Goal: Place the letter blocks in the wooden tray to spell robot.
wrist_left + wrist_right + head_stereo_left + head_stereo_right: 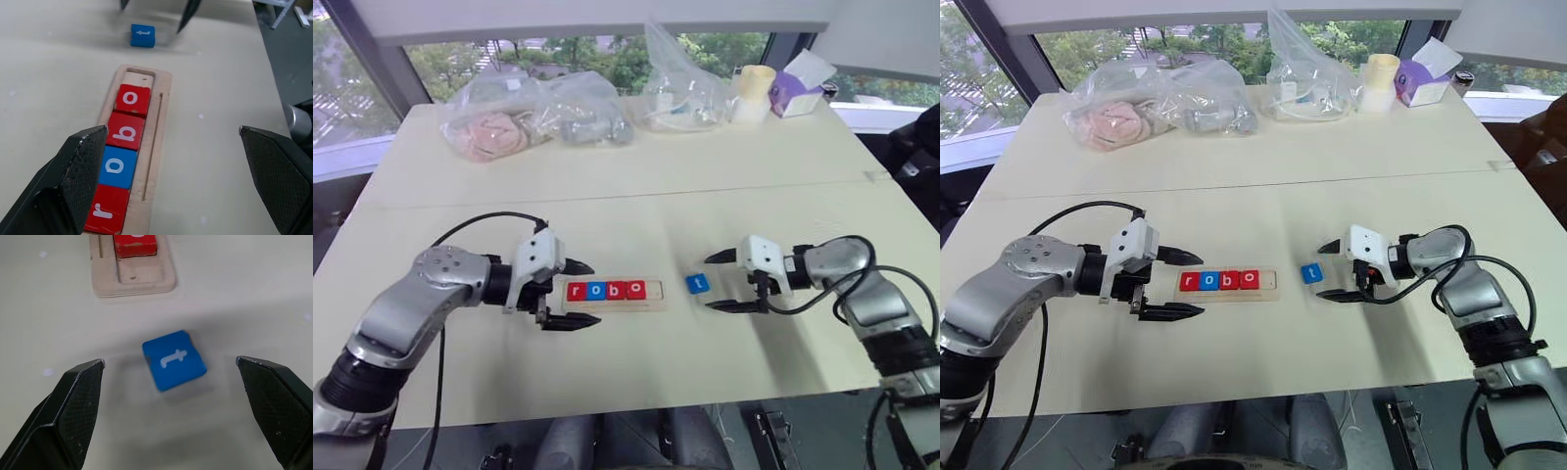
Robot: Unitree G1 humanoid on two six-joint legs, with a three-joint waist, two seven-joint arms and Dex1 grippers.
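While four tiles [606,290] reading r-o-b-o sit in the wooden tray [651,299], your blue t tile [698,283] lies flat on the table [636,215], just beyond the tray's empty end slot; right gripper [722,282] spread wide around it, not touching; left gripper [580,294] spread at the tray's other end; bare table around both.

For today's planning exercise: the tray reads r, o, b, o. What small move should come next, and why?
Probably close the right end effector on the blue t block: it lies on the table between the open fingers, and the wooden tray has its last slot empty.
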